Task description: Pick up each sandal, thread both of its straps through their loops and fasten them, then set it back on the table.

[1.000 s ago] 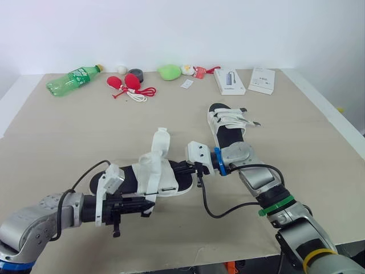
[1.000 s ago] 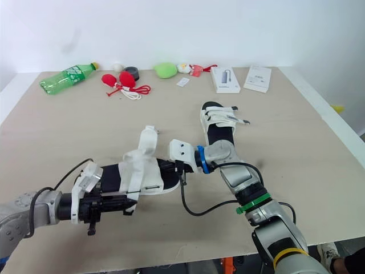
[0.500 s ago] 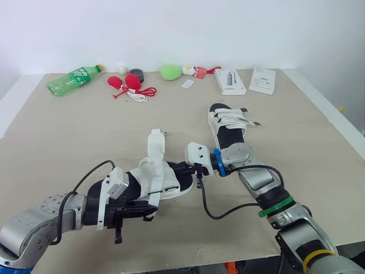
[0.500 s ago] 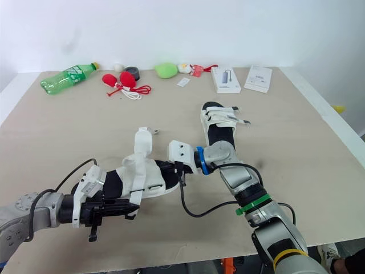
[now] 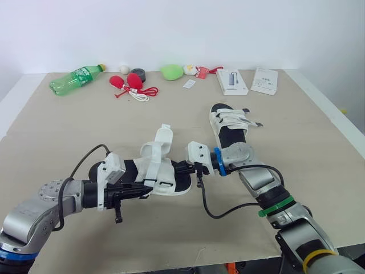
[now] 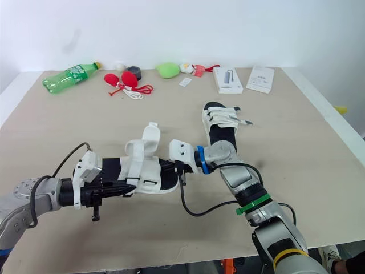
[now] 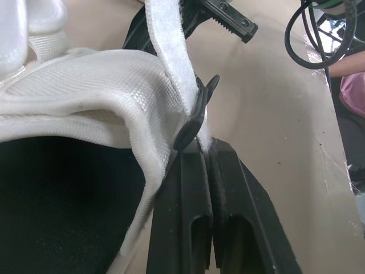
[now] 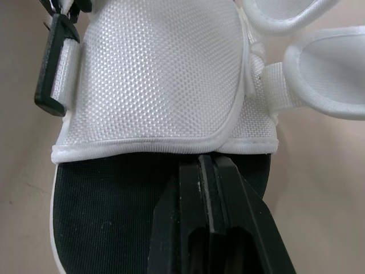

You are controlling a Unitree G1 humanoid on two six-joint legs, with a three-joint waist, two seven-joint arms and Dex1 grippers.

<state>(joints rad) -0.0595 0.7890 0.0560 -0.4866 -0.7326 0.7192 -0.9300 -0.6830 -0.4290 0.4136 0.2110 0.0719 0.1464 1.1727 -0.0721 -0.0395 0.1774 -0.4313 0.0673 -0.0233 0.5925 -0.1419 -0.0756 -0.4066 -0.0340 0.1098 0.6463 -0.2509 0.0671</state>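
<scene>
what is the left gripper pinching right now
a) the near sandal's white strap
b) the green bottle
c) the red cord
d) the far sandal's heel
A: the left gripper is shut on the white strap, right next to its black loop, while the right gripper presses the near sandal down at its footbed.

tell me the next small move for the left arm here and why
Probably draw the strap a little further through the black loop. The jaws of the left gripper are shut on its tip just past the loop, while the right gripper, jaws shut, steadies the sandal at its footbed.
</scene>
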